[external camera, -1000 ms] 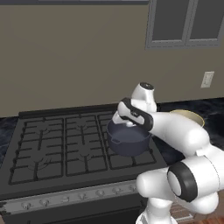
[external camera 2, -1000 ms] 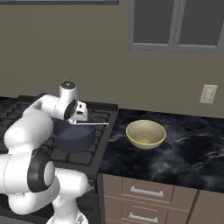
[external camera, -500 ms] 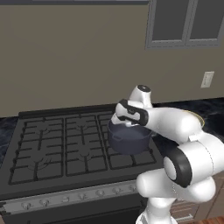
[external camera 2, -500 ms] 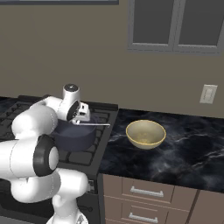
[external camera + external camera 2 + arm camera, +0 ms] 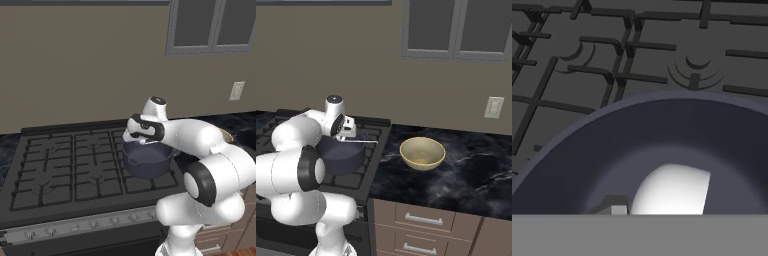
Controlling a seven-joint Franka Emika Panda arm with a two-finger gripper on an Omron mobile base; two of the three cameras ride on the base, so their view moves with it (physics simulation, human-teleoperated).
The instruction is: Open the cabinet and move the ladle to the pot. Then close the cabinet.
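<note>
My gripper (image 5: 139,138) (image 5: 347,134) hangs just over the dark blue-grey pot (image 5: 148,163) (image 5: 342,157) on the stove's front right burner, shut on the ladle (image 5: 365,142). The ladle's thin rod handle sticks out level to the right over the pot's rim. In the hand view its whitish bowl end (image 5: 671,191) is held at about the height of the pot's rim. A cabinet is in view.
The black stove grates (image 5: 60,165) spread to the left of the pot. A yellow bowl (image 5: 422,152) stands on the black marble counter (image 5: 471,175) to the right. A grey glass-paned cabinet (image 5: 456,30) hangs above it, and drawers (image 5: 423,219) sit below.
The arm's elbow has swung upward. The gripper, still shut on the ladle, has stayed over the pot almost without moving.
</note>
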